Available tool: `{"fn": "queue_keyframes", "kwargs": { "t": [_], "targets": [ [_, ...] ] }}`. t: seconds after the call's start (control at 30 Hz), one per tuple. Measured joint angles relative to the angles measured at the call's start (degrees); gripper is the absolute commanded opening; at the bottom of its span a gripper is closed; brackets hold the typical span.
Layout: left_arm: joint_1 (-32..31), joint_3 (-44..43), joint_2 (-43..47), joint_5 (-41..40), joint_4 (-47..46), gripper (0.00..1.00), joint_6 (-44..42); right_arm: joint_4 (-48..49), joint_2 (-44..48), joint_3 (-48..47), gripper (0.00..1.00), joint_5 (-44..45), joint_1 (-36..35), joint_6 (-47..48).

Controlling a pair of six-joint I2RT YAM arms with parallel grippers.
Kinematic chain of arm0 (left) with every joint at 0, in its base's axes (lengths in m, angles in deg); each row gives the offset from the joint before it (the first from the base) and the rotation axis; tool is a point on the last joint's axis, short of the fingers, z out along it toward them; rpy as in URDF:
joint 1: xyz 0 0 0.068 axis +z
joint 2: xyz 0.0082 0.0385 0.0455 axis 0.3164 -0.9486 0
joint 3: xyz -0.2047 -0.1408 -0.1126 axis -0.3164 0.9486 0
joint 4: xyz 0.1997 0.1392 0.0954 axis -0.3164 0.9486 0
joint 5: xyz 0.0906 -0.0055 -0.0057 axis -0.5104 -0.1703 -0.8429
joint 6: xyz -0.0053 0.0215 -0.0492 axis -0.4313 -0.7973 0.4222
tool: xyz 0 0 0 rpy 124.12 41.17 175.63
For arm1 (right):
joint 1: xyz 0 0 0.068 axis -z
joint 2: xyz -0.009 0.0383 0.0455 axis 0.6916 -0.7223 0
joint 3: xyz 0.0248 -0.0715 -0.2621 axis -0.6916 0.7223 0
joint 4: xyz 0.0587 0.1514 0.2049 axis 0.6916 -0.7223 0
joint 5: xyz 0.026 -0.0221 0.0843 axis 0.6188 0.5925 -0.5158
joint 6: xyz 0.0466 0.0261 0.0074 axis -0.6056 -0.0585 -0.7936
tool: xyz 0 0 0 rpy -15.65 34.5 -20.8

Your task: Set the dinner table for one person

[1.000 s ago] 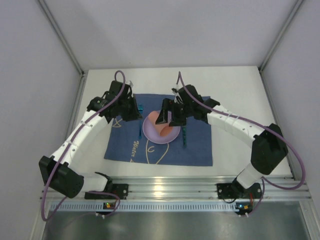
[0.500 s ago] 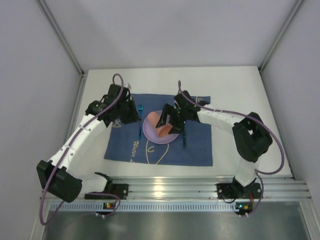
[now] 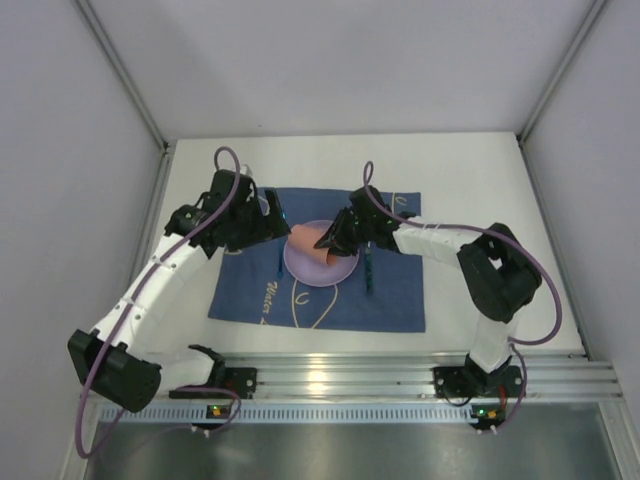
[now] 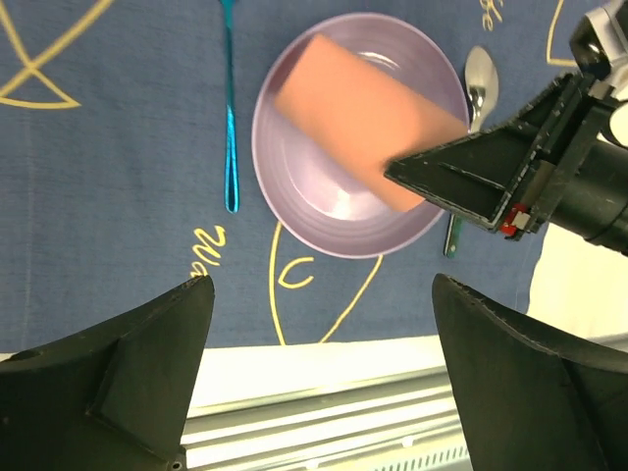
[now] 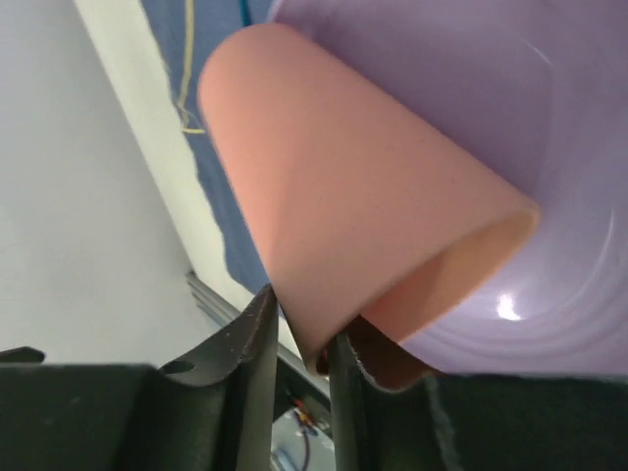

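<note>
Since a second ago the left pincer [image 4: 322,282] has sprung wide apart and holds nothing; the right pincer [image 5: 302,343] has clamped on the rim of the cup [image 4: 363,132] — now tipped sideways over the bowl [image 4: 324,196]. One cup, one bowl, one fork [image 4: 231,118], one spoon [image 4: 479,83], one mat [image 4: 98,196] — all on the white tabletop [image 3: 470,180] beneath both arms.

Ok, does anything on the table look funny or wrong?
Yes. The pink cup is tipped on its side over the purple bowl instead of standing up, with the right gripper pinching its rim. The blue fork and the spoon lie neatly either side of the bowl on the blue mat.
</note>
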Motion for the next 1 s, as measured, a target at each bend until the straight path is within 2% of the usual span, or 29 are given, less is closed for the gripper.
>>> {"fn": "queue_keyframes", "kwargs": {
  "t": [0.03,0.07,0.17,0.27,0.37,0.4,0.5,0.63,0.7,0.77,0.83,1.0],
  "targets": [
    [0.0,0.11,0.72,-1.33,0.07,0.98,0.09,0.66,0.0,-0.04,0.03,0.74,-0.02,-0.37],
    [0.0,0.13,1.29,-2.23,0.09,0.98,0.11,1.73,0.0,-0.15,0.0,0.98,-0.02,-0.66],
    [0.07,0.15,3.02,-4.61,0.22,0.98,0.09,4.07,-0.2,-3.17,0.0,1.9,-0.09,-0.61],
    [0.15,0.15,4.0,-6.27,0.44,0.98,0.04,-0.2,-0.87,-8.79,0.0,4.13,-0.15,1.77],
    [0.31,0.57,4.72,-7.45,0.87,0.98,0.02,-12.76,-2.38,-20.68,0.0,7.72,0.11,8.37],
    [0.35,1.03,5.14,-7.74,0.79,0.98,0.02,-19.15,-3.56,-27.63,0.0,9.18,0.37,11.43],
    [0.44,3.02,7.04,-7.98,0.92,0.98,0.04,-29.92,-5.53,-44.44,0.0,12.31,2.1,19.61],
    [0.48,5.86,9.38,-7.91,0.63,0.98,0.07,-45.59,-7.98,-63.67,0.0,15.98,8.46,29.99],
    [0.48,6.97,10.08,-7.87,0.39,0.98,0.11,-51.89,-10.23,-69.64,0.0,17.59,12.79,34.53],
    [0.48,8.13,10.69,-7.72,-0.07,0.98,0.31,-55.93,-12.68,-70.49,0.0,18.62,16.76,38.56],
    [0.48,9.22,11.1,-7.65,-0.5,0.98,0.52,-59.71,-15.52,-66.36,0.0,19.02,20.09,41.92],
    [0.5,11.56,12.22,-7.23,-1.81,0.98,1.73,-67.28,-25.33,-62.27,0.0,17.51,20.85,46.42]
  ]
}}
